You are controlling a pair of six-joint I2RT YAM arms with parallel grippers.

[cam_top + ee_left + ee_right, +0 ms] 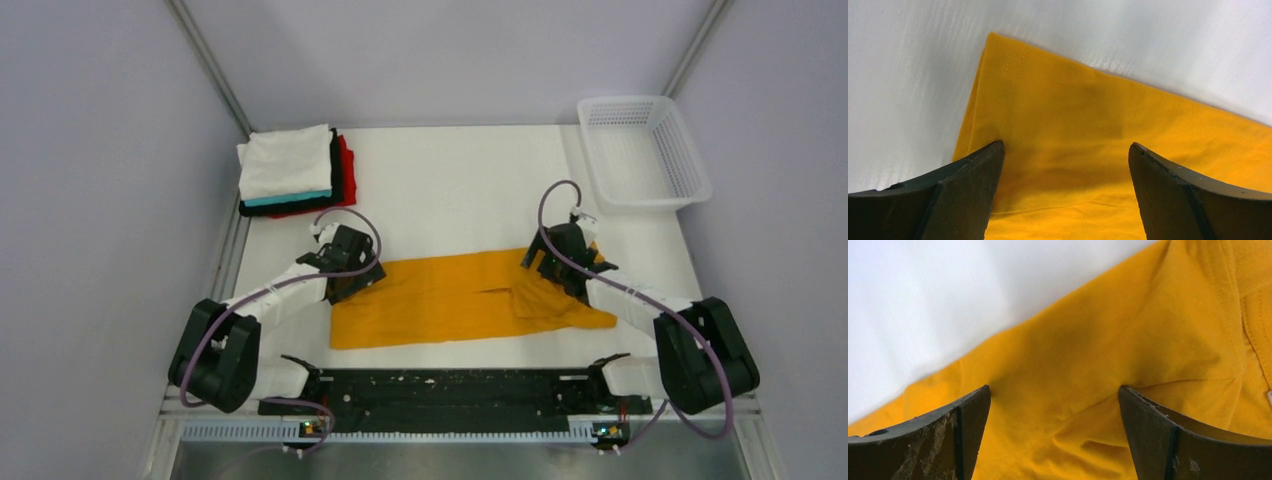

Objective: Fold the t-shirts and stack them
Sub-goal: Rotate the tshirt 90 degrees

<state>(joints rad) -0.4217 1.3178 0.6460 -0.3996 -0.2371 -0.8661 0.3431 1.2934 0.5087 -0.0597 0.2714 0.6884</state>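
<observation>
An orange-yellow t-shirt [450, 298] lies folded lengthwise as a long band across the middle of the white table. My left gripper [345, 272] is open over its far left corner; the wrist view shows that hemmed corner [1058, 115] between the spread fingers, both tips on the cloth. My right gripper [553, 268] is open over the right end, its fingers pressing into wrinkled cloth [1088, 360] near the collar. A stack of folded shirts [290, 172], white on top over teal, black and red, sits at the far left.
A white plastic mesh basket [642, 150] stands at the far right corner of the table. The grey enclosure walls rise on both sides. A black rail [450, 385] runs along the near edge between the arm bases.
</observation>
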